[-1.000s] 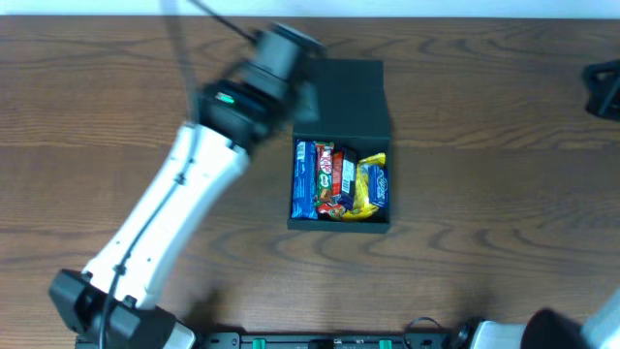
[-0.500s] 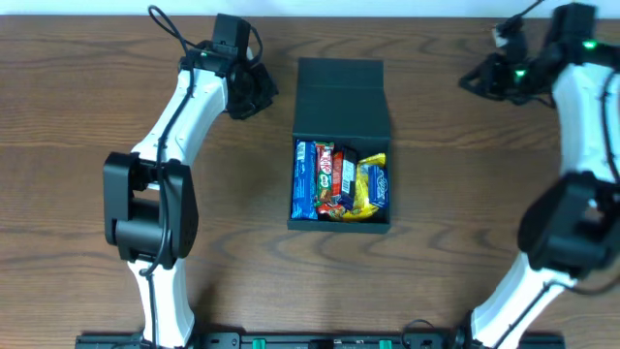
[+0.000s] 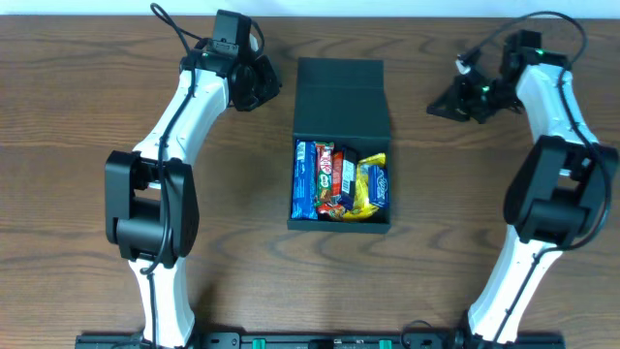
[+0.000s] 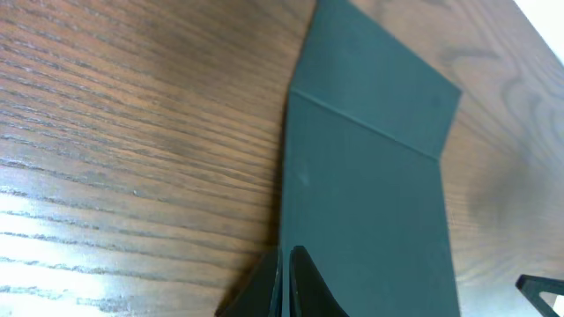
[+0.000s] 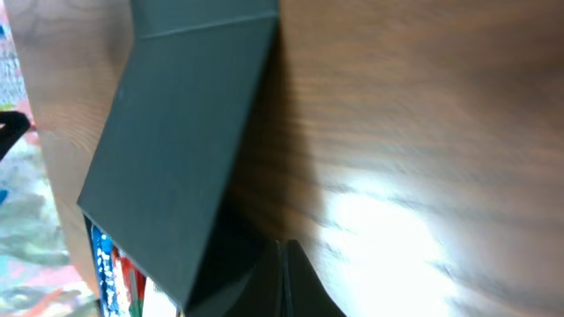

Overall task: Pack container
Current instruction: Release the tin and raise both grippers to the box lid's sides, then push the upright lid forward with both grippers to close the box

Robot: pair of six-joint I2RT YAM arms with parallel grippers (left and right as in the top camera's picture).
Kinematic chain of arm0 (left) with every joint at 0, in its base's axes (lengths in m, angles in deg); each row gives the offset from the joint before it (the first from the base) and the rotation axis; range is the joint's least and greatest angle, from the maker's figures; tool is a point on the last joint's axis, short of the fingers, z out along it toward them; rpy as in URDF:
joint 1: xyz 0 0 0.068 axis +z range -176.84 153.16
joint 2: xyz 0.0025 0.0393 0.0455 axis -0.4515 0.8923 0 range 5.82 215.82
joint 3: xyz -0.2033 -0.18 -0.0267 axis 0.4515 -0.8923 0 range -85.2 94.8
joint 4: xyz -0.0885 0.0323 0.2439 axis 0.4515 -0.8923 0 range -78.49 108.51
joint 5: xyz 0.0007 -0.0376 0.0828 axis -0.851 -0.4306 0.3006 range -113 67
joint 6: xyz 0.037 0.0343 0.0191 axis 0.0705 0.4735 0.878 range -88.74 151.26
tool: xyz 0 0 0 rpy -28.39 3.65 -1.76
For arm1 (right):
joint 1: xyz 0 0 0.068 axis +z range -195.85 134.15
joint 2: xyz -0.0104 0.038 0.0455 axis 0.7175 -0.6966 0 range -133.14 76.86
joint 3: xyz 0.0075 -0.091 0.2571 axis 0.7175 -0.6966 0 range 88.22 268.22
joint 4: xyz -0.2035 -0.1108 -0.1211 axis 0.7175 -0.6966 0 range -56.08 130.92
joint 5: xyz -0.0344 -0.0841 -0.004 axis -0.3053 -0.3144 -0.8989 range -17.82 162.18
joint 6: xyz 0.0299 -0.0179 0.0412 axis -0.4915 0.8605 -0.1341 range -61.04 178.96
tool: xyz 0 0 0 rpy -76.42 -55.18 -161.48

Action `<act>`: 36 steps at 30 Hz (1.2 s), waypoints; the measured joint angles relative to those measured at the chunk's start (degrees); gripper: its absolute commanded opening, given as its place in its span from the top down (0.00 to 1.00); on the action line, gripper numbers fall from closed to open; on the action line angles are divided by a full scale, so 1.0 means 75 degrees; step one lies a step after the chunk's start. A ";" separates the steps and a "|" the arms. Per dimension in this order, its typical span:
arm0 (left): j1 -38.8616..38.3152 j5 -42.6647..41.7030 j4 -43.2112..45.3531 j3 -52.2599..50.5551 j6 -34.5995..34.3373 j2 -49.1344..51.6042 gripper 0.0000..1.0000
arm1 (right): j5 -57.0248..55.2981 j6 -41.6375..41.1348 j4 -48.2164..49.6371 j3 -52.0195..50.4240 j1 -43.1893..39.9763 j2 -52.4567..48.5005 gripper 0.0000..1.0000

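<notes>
The dark teal-black container (image 3: 341, 225) sits mid-table with its flap lid (image 3: 341, 97) laid open toward the far side. Inside lie snack packets: a blue one (image 3: 305, 179), a red one (image 3: 334, 181) and a yellow-blue one (image 3: 372, 186). My left gripper (image 3: 269, 89) is shut and empty just left of the lid; its wrist view shows the closed fingertips (image 4: 285, 277) at the lid's left edge (image 4: 370, 176). My right gripper (image 3: 436, 107) is shut and empty to the right of the lid, with fingertips (image 5: 282, 264) beside the lid (image 5: 176, 150).
The brown wooden table (image 3: 484, 242) lies all around the container. Both white arms reach in from the front corners, the left one (image 3: 170, 136) and the right one (image 3: 562, 126). A dark rail runs along the front edge (image 3: 310, 341).
The left arm came down lower beside the lid. The right arm came into view and its gripper moved left toward the lid. The container stayed put.
</notes>
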 measured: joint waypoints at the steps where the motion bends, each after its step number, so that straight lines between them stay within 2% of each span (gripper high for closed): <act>1: 0.0003 0.0000 0.0012 0.0000 -0.0023 0.0096 0.94 | 0.0009 0.0003 0.0117 0.0000 0.0140 -0.0015 0.98; 6: 0.0204 -0.0685 0.0423 0.0000 -0.0353 0.0985 0.94 | -0.0006 -0.0344 0.0539 -0.0003 0.0866 -0.0251 0.98; 12: 0.0484 -0.1451 0.0691 0.0000 -0.0664 0.1728 0.94 | 0.0015 -0.0828 0.0662 -0.0003 0.0903 -0.0609 0.98; 24: 0.0466 -0.2340 0.0979 0.0000 -0.0796 0.1880 0.94 | 0.0583 -0.1399 0.1186 -0.0012 0.1003 -0.1183 0.98; 36: 0.0455 -0.2952 0.1207 0.0000 -0.0778 0.1886 0.94 | 0.1690 -0.1416 0.1775 -0.0017 0.1279 -0.1259 0.98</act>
